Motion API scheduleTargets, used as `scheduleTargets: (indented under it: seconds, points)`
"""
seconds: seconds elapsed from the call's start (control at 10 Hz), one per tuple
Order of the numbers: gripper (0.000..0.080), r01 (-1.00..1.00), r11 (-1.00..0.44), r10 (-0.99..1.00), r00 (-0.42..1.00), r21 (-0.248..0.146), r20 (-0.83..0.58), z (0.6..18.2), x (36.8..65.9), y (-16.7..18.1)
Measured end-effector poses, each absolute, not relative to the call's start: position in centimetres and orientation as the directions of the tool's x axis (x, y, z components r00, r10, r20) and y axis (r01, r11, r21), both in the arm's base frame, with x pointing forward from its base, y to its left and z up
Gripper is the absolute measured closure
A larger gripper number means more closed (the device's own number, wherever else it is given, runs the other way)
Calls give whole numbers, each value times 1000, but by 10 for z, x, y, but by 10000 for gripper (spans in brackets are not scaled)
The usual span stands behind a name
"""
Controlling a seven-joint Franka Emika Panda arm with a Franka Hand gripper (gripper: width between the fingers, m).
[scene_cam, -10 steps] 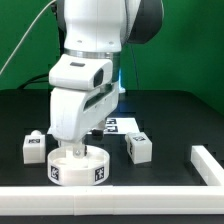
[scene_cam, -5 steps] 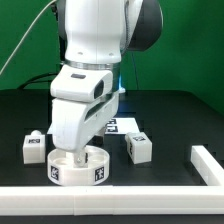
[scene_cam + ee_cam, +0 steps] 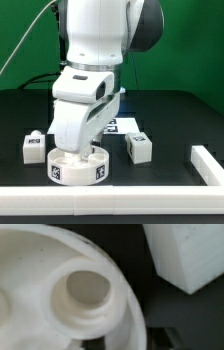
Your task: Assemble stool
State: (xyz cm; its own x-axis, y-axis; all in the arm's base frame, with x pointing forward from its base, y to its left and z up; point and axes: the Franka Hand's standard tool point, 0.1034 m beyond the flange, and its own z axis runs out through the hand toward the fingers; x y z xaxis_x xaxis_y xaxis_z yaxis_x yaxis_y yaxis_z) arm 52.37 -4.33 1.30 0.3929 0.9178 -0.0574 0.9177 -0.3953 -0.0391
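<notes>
The round white seat (image 3: 78,166), with black-and-white tags on its rim, lies on the black table at the front. The arm stands over it, and my gripper (image 3: 71,150) is down at the seat's top, toward the exterior view's left. In the wrist view the seat (image 3: 50,291) fills most of the picture, with a round socket (image 3: 88,286) in it. Two dark fingers show apart at the picture's edge, with the seat's wall between them (image 3: 125,342). One block leg (image 3: 33,148) lies to the seat's left and another leg (image 3: 138,147) to its right.
The marker board (image 3: 127,125) lies behind the seat, partly hidden by the arm. A long white border rail (image 3: 205,163) runs along the table's front and turns back at the exterior view's right. A white block (image 3: 190,252) shows close beside the seat in the wrist view.
The arm has come down a little onto the seat. The seat and the legs have not moved.
</notes>
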Motion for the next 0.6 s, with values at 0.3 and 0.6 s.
scheduleTargets:
  seconds: [0.3,0.6]
  points:
    - [769,918,-395,918,393,-38,-57,14,524,-43]
    - [769,918,-395,918,393,-38,-57,14,524,-43]
